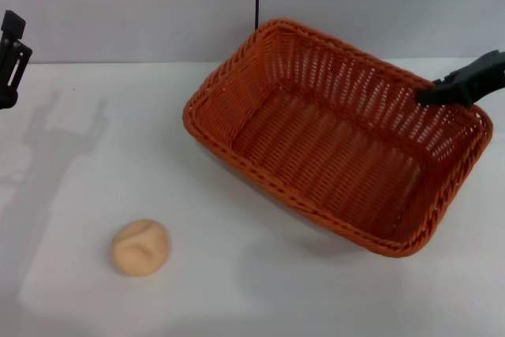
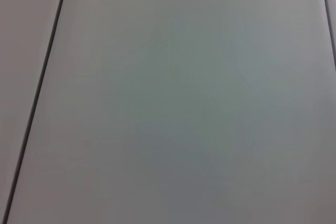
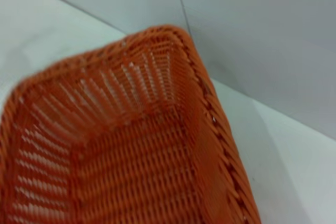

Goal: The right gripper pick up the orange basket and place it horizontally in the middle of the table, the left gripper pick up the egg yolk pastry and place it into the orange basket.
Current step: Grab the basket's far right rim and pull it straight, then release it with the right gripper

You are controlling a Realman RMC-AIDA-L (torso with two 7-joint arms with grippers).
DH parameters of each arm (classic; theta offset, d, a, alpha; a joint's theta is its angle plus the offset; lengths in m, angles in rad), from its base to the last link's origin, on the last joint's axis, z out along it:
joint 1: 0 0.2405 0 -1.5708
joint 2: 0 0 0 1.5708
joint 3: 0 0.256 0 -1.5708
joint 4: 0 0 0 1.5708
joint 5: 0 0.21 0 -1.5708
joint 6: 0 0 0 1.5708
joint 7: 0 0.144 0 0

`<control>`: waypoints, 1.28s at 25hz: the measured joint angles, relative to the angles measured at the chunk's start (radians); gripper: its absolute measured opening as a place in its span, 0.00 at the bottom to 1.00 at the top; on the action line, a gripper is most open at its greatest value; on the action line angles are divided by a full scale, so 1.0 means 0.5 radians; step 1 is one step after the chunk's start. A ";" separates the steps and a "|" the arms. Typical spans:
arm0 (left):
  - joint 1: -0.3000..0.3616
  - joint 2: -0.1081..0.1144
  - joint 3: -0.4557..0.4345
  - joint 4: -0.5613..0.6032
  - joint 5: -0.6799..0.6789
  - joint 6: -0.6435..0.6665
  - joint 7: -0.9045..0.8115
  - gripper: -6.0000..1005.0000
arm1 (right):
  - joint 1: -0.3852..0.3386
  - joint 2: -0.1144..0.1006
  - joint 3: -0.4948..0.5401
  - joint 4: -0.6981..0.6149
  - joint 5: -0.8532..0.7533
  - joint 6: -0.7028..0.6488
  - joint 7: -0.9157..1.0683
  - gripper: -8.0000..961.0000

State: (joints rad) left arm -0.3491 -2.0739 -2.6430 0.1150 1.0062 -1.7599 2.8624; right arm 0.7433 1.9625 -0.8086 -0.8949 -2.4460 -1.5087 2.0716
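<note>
Orange wicker first: the orange basket (image 1: 339,136) sits at 2 o'clock on the table (image 1: 237,290), skewed diagonally, not yet horizontal. We see the right gripper (image 1: 430,94) at the basket's far right rim, about 3 o'clock; fingertips meet the braid, and they are clenched on it. The left gripper (image 1: 9,57) is parked at 9 o'clock, its fingers open. The egg yolk pastry (image 1: 140,247) rests at 7 o'clock, well apart from the basket.

Risks, as we judge: a 1-corner grip on open weave may slip or let the basket swing and tip; a dragged basket could end up skewed.
</note>
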 joint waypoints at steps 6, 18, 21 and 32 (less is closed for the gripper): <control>-0.003 0.000 -0.003 0.000 0.000 -0.002 -0.003 0.79 | -0.065 -0.094 0.003 -0.010 0.329 -0.141 -0.030 0.18; -0.022 0.000 -0.015 0.000 0.000 0.007 -0.003 0.79 | -0.077 -0.156 0.116 -0.023 0.540 -0.359 -0.092 0.18; -0.022 0.000 -0.016 -0.002 0.000 0.013 -0.003 0.79 | -0.070 -0.165 0.134 -0.025 0.580 -0.427 -0.133 0.18; -0.032 0.000 -0.017 -0.009 -0.005 0.044 -0.003 0.79 | -0.063 -0.190 0.159 -0.079 0.752 -0.621 -0.199 0.18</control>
State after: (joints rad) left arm -0.3653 -2.0739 -2.6515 0.1103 1.0036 -1.7380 2.8609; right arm 0.7118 1.8677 -0.7293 -0.9343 -2.0702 -1.8192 1.9722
